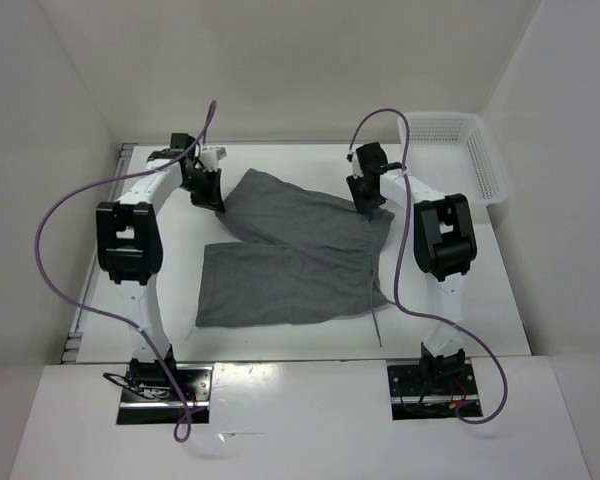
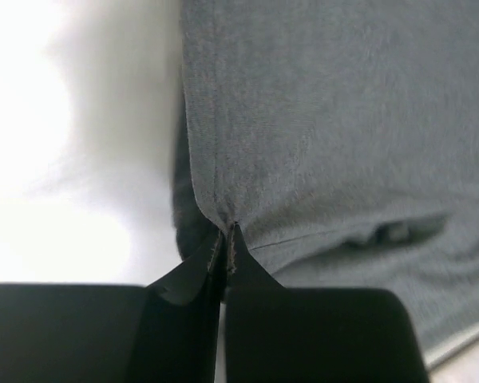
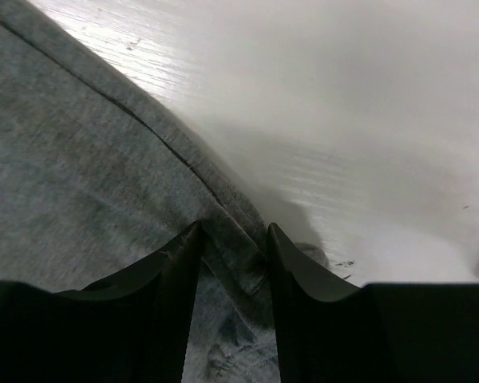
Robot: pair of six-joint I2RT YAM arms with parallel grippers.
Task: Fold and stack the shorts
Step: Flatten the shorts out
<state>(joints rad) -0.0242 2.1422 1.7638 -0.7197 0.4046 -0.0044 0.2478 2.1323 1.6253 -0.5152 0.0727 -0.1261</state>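
The grey shorts (image 1: 290,255) lie spread on the white table, one leg angled toward the far left, the other toward the near left, the waistband on the right. A thin drawstring (image 1: 378,326) trails off the near right corner. My left gripper (image 1: 212,200) is at the far leg's hem; in the left wrist view it (image 2: 227,227) is shut, pinching the hem of the shorts (image 2: 327,120). My right gripper (image 1: 365,207) is at the far end of the waistband. In the right wrist view it (image 3: 233,231) stands open, its fingers astride the edge of the shorts (image 3: 72,144).
A white plastic mesh basket (image 1: 495,165) stands at the far right corner of the table. White walls close in the table on the left, back and right. Purple cables loop off both arms.
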